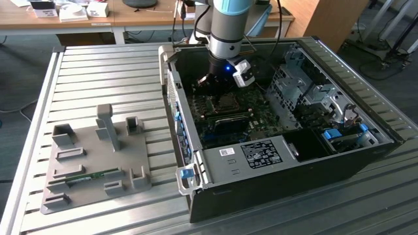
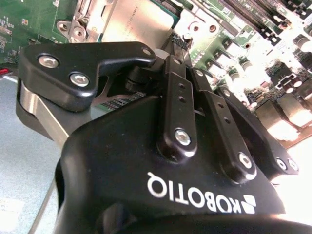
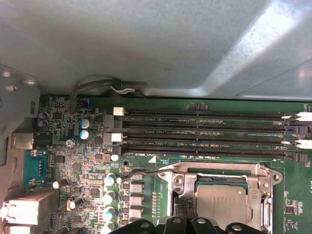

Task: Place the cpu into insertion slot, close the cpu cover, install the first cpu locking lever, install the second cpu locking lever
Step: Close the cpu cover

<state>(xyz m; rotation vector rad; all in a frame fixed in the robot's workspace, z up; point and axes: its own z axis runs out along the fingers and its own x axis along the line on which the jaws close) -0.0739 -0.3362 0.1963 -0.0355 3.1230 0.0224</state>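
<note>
Inside computer case [image 1: 281,188], at socket: your jaws were together, tips just beside cpu cover [image 3: 214,169]; cover flat over cpu [image 3: 220,207].

The cpu [image 3: 220,207] presented a matt, silver-grey metal face. The cpu cover [image 3: 219,169] was bright bare metal. The gripper [image 2: 179,41] housing was smooth satin black, fitted with shiny screw heads. The table [image 1: 98,68] was ribbed, dull grey metal.

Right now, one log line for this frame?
cpu: seated | cpu cover: down over it | hand: shut, at cover's edge
</note>
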